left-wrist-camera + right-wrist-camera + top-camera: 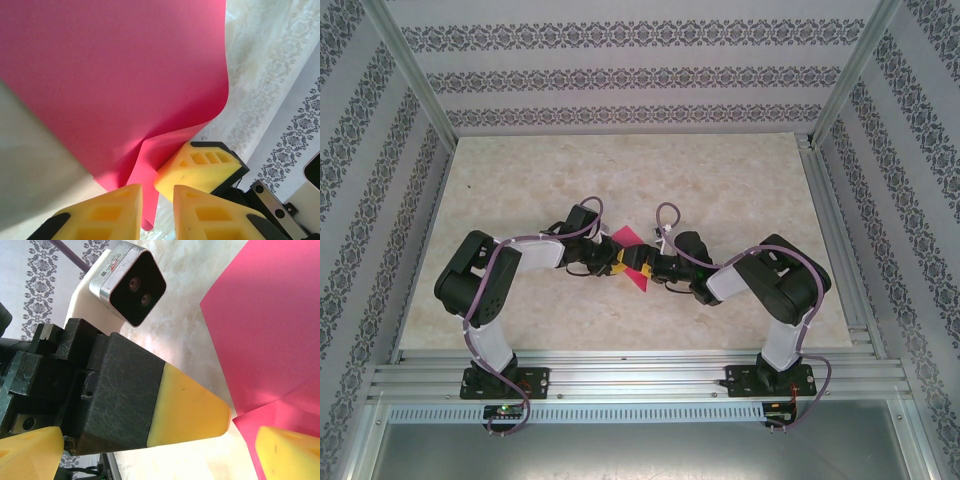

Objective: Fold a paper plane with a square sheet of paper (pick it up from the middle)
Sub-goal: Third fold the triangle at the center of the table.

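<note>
- The square sheet of paper (626, 237) is at the middle of the table (740, 190), where the tips of the two arms meet; from above, one magenta part shows beyond the grippers and a corner pokes out on the near side.
- The left gripper (616, 262) stands nearly closed, with a narrow gap between its yellow fingers (107, 215); in the left wrist view the sheet bends up close to the lens and a crease runs down it; its lower tip hangs in that gap, against the finger on the view's left; whether the paper is truly pinched I cannot tell.
- The right gripper (646, 270) is spread wide and has hold of nothing; in the right wrist view its yellow fingers (282, 455) sit at the two lower corners; one black-and-yellow finger of the left gripper lies between them, its tip at the paper's edge.
- In the left wrist view one finger of the right gripper lies just beside the left gripper's tips, under the curled edge of the sheet.
- Writing: the silver wrist camera (132, 285) on the left arm carries a small label (111, 262) on its side; it shows red and dark marks, too small to read.
- The paper itself is plain magenta; the wallpaper (620, 80) bears grey ornamental bands.
</note>
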